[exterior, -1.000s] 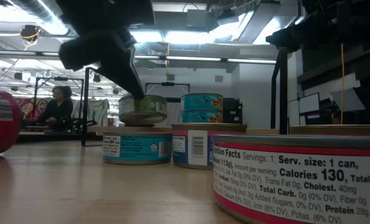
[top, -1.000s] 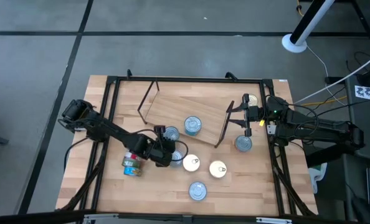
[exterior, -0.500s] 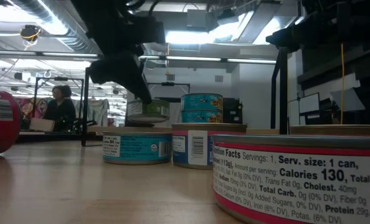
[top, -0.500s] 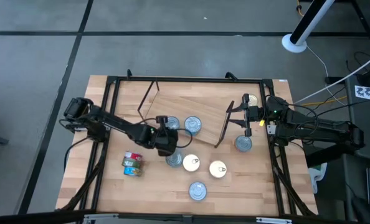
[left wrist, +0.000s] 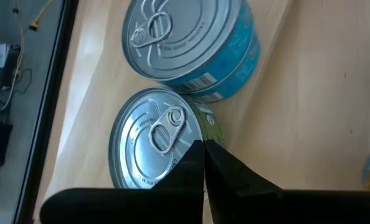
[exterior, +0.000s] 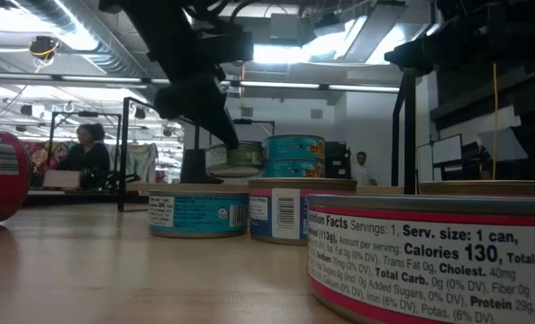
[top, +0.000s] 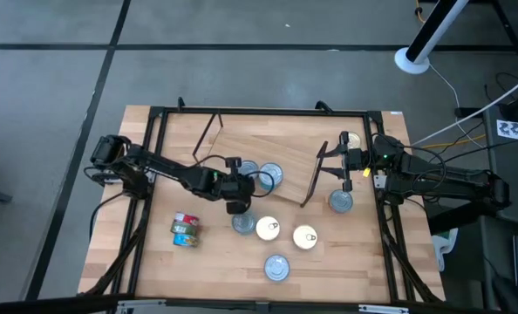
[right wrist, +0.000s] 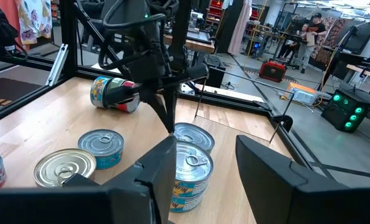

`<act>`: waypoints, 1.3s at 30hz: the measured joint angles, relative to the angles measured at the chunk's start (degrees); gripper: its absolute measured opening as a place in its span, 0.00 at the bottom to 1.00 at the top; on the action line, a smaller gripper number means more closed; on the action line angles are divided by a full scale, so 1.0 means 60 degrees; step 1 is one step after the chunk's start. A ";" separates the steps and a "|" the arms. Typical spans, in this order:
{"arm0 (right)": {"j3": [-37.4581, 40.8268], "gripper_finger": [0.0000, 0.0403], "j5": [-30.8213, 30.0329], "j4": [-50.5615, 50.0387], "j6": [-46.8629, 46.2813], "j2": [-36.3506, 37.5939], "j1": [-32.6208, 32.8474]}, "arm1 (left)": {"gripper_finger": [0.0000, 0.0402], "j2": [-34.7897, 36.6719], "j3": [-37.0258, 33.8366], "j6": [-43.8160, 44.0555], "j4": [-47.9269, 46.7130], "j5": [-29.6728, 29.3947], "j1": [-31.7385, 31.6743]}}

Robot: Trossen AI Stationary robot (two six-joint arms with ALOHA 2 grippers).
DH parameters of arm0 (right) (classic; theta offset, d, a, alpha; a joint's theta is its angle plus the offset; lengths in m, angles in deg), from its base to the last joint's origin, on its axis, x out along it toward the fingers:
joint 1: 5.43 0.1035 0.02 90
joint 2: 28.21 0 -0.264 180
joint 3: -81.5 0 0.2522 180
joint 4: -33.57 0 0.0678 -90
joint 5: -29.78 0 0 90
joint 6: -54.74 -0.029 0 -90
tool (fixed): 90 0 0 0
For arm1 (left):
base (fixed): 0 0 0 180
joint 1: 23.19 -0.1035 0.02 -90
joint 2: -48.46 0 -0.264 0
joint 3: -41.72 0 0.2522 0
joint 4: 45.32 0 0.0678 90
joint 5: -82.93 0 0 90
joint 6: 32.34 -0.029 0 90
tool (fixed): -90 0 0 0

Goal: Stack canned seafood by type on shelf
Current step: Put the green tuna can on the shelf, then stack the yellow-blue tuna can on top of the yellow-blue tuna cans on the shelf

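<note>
High view has the left gripper [top: 239, 181], fingers pinched shut on the rim of a green-labelled can [top: 244, 171], over the shelf [top: 241, 144] with the two-high teal stack [top: 271, 175] just at its 3 o'clock; right gripper [top: 341, 165] waits half-open at the shelf's end.

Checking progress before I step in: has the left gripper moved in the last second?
Yes. In the high view the left gripper has travelled from near the toppled can up toward the shelf, beside the teal stack.

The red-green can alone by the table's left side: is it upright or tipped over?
Tipped. The red-green can lies on its side: the high view shows its label, not its lid.
</note>
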 joint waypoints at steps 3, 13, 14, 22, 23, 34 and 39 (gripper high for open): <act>0.0000 0.42 -0.0003 0.0003 0.0000 0.0000 0.0000 | 0.00 0.0000 0.0000 -0.0045 0.0025 0.0115 -0.0093; 0.0000 0.42 -0.0003 0.0000 0.0000 0.0000 0.0000 | 0.01 -0.0009 0.0000 -0.0269 0.0020 0.0514 -0.0147; 0.0000 0.42 -0.0001 0.0003 0.0000 0.0000 0.0000 | 0.01 -0.0011 0.0000 -0.0262 0.0023 0.0533 -0.0147; 0.0000 0.42 -0.0003 -0.0001 0.0000 0.0000 0.0000 | 0.10 -0.0015 0.0000 -0.0148 0.0053 0.0532 -0.0169; 0.0000 0.42 0.0000 0.0000 0.0000 0.0000 0.0000 | 0.12 -0.0015 0.0000 -0.0072 0.0051 0.0534 -0.0196; 0.0000 0.42 0.0000 -0.0001 0.0000 0.0000 0.0003 | 0.24 -0.0015 0.0169 0.0248 -0.0029 0.0526 -0.0275; 0.0000 0.42 -0.0003 -0.0001 0.0000 0.0000 0.0000 | 0.23 -0.0011 0.0790 0.1161 -0.0382 0.0539 -0.0055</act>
